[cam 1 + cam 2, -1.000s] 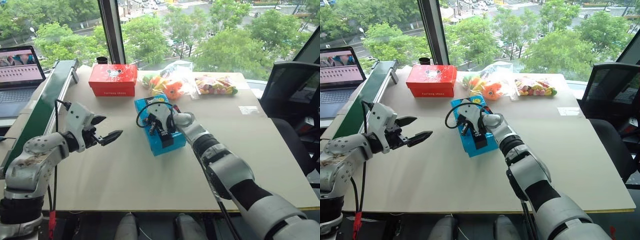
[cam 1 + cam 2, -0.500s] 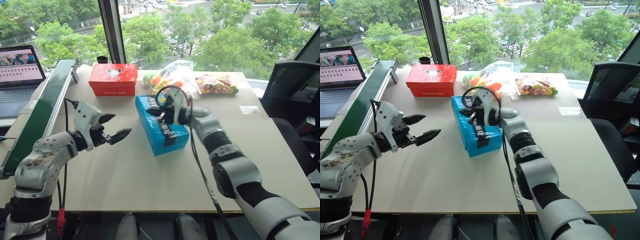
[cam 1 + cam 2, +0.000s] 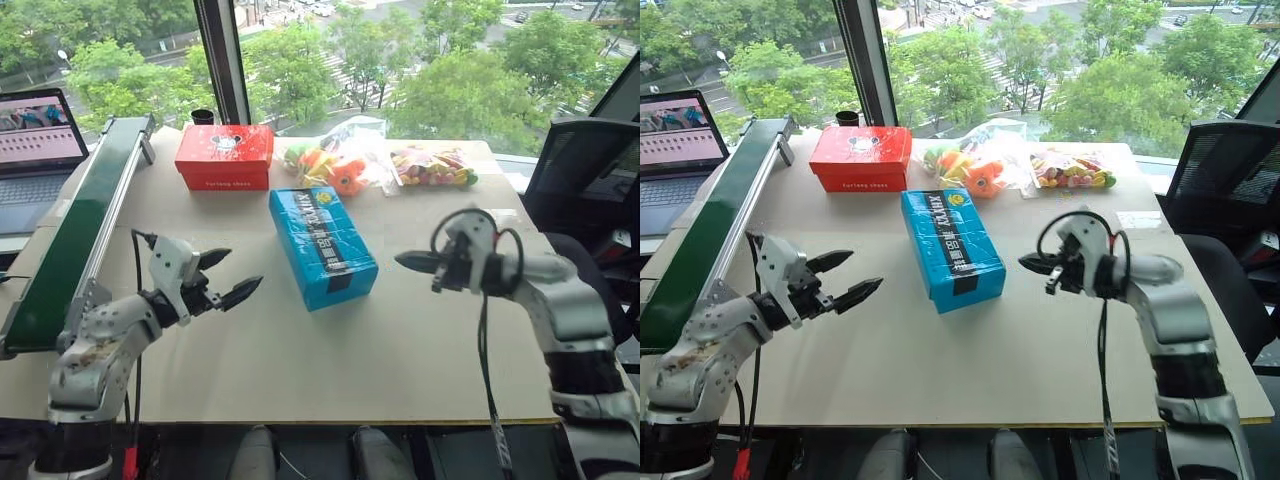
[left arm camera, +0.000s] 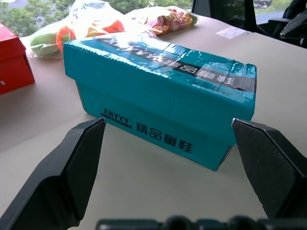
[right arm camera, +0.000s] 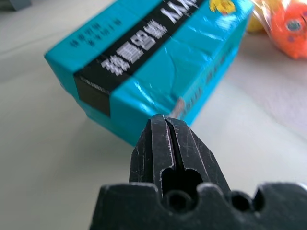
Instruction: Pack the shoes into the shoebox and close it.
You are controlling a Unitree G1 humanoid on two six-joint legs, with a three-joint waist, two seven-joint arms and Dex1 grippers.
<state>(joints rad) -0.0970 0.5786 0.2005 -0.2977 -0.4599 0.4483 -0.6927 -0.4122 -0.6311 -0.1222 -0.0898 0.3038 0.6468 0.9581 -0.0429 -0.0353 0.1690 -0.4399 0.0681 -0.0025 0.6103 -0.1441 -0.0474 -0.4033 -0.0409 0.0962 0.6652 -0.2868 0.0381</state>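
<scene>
Shoebox (image 3: pixel 322 245) shut and lying flat in the middle of the table (image 3: pixel 300 370), lid down with the black printed strip on top, long axis running away from the robot and slightly slanted. No shoes in sight anywhere; presumably already inside, though not checkable with the lid down. By the look of things, task at or close to its end.

Left gripper (image 3: pixel 228 276) hovering off the box's left side, pointing toward it, fingers spread wide and holding nothing; in the left wrist view, both black fingers (image 4: pixel 72 167) framing the long printed side of the box with clear air between. Right gripper (image 3: pixel 414 262) hovering off the box's right side, tip aimed at the box, fingers pressed together on nothing, well apart from the cardboard. Likely placed so for keeping both arms clear of the closed lid.

Behind the box: red box (image 3: pixel 224 156) with a white emblem at the far left, clear bags of orange toys (image 3: pixel 340 165) just past the far end of the shoebox, another bag of mixed coloured pieces (image 3: pixel 433 167) to their right. Laptop (image 3: pixel 38 140) beyond a green rail (image 3: pixel 75 235) on the left, black chair (image 3: pixel 585 180) on the right. Nothing between either gripper and the box.
</scene>
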